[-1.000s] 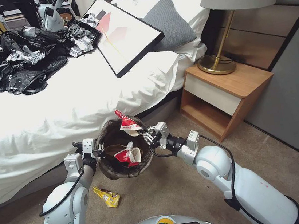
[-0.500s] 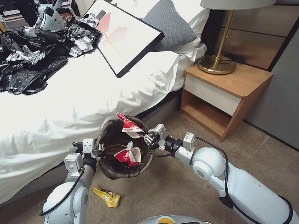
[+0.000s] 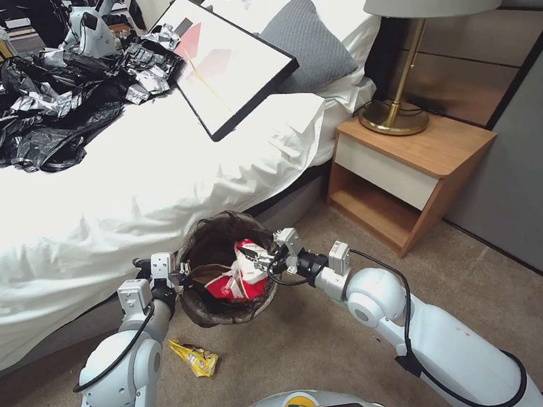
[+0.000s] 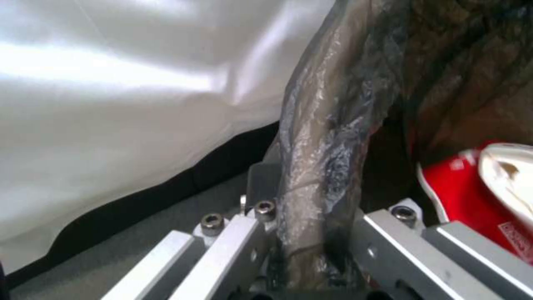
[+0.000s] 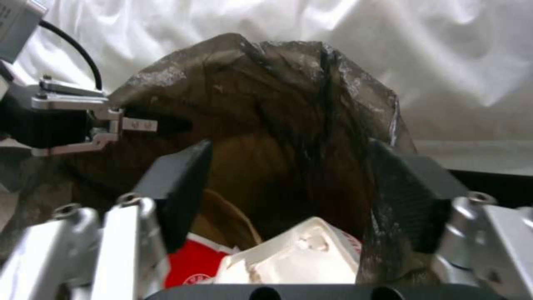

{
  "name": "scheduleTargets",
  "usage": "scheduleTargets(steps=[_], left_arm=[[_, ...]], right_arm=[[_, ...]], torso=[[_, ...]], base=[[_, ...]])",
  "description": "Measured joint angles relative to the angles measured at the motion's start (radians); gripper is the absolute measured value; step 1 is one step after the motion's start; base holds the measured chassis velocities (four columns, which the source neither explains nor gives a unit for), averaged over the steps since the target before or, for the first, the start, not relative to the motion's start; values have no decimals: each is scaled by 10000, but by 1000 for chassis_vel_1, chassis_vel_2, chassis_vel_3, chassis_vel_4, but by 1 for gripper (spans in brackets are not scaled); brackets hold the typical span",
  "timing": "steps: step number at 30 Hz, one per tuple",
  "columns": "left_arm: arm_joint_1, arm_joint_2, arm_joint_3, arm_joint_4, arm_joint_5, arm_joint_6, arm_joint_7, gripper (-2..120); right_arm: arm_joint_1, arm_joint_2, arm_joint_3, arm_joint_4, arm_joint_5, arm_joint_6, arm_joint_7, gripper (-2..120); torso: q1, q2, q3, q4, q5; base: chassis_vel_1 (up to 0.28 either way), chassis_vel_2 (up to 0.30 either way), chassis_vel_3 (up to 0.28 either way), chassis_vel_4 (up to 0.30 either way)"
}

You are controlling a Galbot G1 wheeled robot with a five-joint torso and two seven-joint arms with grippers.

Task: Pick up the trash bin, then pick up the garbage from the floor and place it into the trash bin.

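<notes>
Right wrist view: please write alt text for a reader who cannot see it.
The right gripper, its fingers open, hangs over the mouth of the trash bin, whose dark brown liner frames crumpled red-and-white paper cups lying inside. Across the bin, the left gripper is clamped on the liner-covered rim, with white bedding behind.

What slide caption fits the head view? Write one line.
Right pincer open above the red-and-white cup in the trash bin, left pincer clamping its rim.
</notes>
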Motion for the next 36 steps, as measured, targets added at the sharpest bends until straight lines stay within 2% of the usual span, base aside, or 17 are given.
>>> scheduleTargets(steps=[1, 4, 5, 8, 14, 16, 17, 20, 21, 24, 25, 27, 30, 32, 33, 35, 36], left_arm=[[0, 0, 0, 0, 0, 0, 0, 0], [3, 7, 8, -8, 6, 0, 6, 0], [3, 7, 8, -8, 6, 0, 6, 0], [3, 22, 12, -9, 30, 0, 29, 0], [-1, 36, 0, -8, 38, 0, 37, 0], [11, 32, -10, -8, 38, -17, 36, 0], [11, 32, -10, -8, 38, -17, 36, 0], [40, 27, -27, -8, 39, -53, 28, 0], [40, 27, -27, -8, 39, -53, 28, 0], [34, 6, -6, -2, 55, -72, 20, 0], [34, 6, -6, -2, 55, -72, 20, 0], [34, -11, 29, 18, 66, -121, 9, 0], [36, -20, 41, 34, 68, -143, 1, 0], [35, -21, 42, 34, 68, -144, 1, 0], [46, -40, 82, 50, 72, -180, -18, 0], [67, -75, 129, 49, 46, -202, -54, 0], [67, -75, 129, 49, 46, -202, -54, 0]], right_arm=[[0, 0, 0, 0, 0, 0, 0, 71], [-19, -5, 52, 222, 119, -16, 10, 86], [-19, -5, 52, 222, 119, -16, 10, 86], [-13, -128, 210, 635, 359, -26, 12, 98], [195, -408, 649, 1391, 1021, -49, 278, 100], [205, -498, 1333, 1729, 1202, 54, 650, 100], [205, -498, 1333, 1729, 1202, 54, 650, 100], [-148, -465, 2515, 2030, 1217, 229, 1013, 100], [-148, -465, 2515, 2030, 1217, 229, 1013, 100], [-772, -274, 4024, 2544, 941, 357, 1233, 100], [-772, -274, 4024, 2544, 941, 357, 1233, 100], [-1452, -86, 5064, 3037, 640, 488, 1234, 100], [-2043, 85, 5723, 3341, 324, 734, 1232, 100], [-2107, 106, 5779, 3363, 287, 767, 1231, 100], [-2785, 526, 6354, 3520, -226, 1221, 1240, 100], [-3228, 1178, 6663, 3580, -588, 1497, 1288, 100], [-3228, 1178, 6663, 3580, -588, 1497, 1288, 100]], torso=[[0, 0, 0, 0, 0], [0, 0, 0, 0, 0], [0, 0, 0, 0, 0], [0, 0, 0, 0, 0], [0, 0, 0, 0, 0], [0, 0, 0, 2, 0], [0, 0, 0, 2, 0], [0, 0, 0, -1, 1], [0, 0, 0, -1, 1], [0, 0, 0, -1, 2], [0, 0, 0, -1, 2], [0, 0, -1, -1, 1], [0, 0, -1, -3, 2], [0, 0, -1, -3, 2], [0, 0, -1, -2, 0], [0, 1, -1, -1, 0], [0, 1, -1, -1, 0]], base=[[0, 0, 0, 0], [0, 0, 0, 0], [0, 0, 0, 0], [0, 0, 0, 0], [0, 0, 0, 0], [0, 0, 0, 0], [0, 0, 0, 0], [0, 0, 0, 0], [0, 0, 0, 0], [0, 0, 0, 0], [0, 0, 0, 0], [0, 0, 0, 0], [0, 0, 0, 0], [0, 0, 0, 0], [0, 0, 0, 0], [0, 0, 0, 0], [0, 0, 0, 0]])
